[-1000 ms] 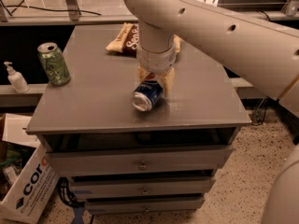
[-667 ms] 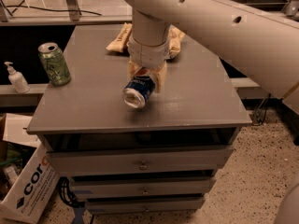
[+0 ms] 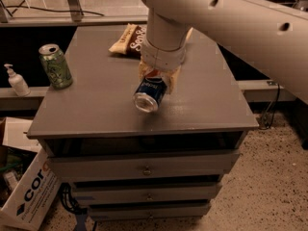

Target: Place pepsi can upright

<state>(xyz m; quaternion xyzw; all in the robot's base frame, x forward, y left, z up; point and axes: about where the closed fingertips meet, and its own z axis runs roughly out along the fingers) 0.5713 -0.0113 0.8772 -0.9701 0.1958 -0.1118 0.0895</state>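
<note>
The pepsi can (image 3: 149, 93) is dark blue with a silver end facing me. It hangs tilted, almost on its side, a little above the grey cabinet top (image 3: 96, 105) near its front middle. My gripper (image 3: 158, 79) comes down from the big white arm and is shut on the pepsi can, its tan fingers (image 3: 173, 79) on either side of the can's upper part.
A green can (image 3: 55, 66) stands upright at the top's left edge. A snack bag (image 3: 129, 40) lies at the back, partly behind the arm. A white pump bottle (image 3: 17, 80) stands on a ledge left of the cabinet. A cardboard box (image 3: 29, 191) sits on the floor at lower left.
The gripper has moved the pepsi can a little, and lifted it slightly. The can stays tilted in the grip.
</note>
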